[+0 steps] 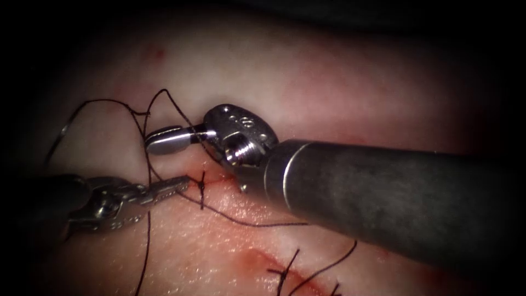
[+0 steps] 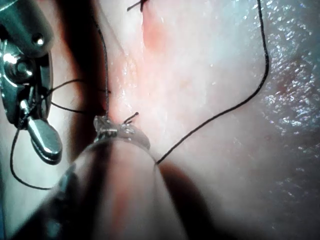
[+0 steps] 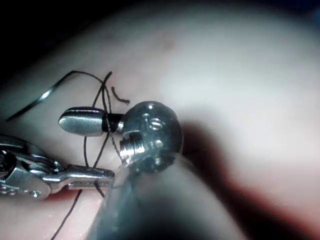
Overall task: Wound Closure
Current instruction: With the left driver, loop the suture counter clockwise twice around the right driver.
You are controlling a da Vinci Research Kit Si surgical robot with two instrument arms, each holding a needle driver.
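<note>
The tissue (image 1: 339,82) carries a reddened cut (image 1: 257,256) running down to the right. My right tool (image 1: 156,141) comes in over it, jaws shut and empty, with dark thread (image 1: 246,223) looped around the neck just behind them; the same loops show around my right tool (image 3: 70,121) up close. My left tool (image 1: 183,182) reaches in from the left, jaws shut on the thread beside a knotted stitch (image 1: 201,189), and its tip (image 3: 107,175) lies below the right jaws. The curved needle (image 1: 63,130) lies loose on the tissue left of the cut, outside the tissue, needle (image 3: 42,96) still on its thread.
Another stitch with cut thread ends (image 1: 285,273) sits lower on the cut. Red fluid (image 1: 219,178) stains the cut edges. A long strand (image 2: 240,105) of thread curves over the tissue, and a strand (image 1: 143,257) hangs down on the left.
</note>
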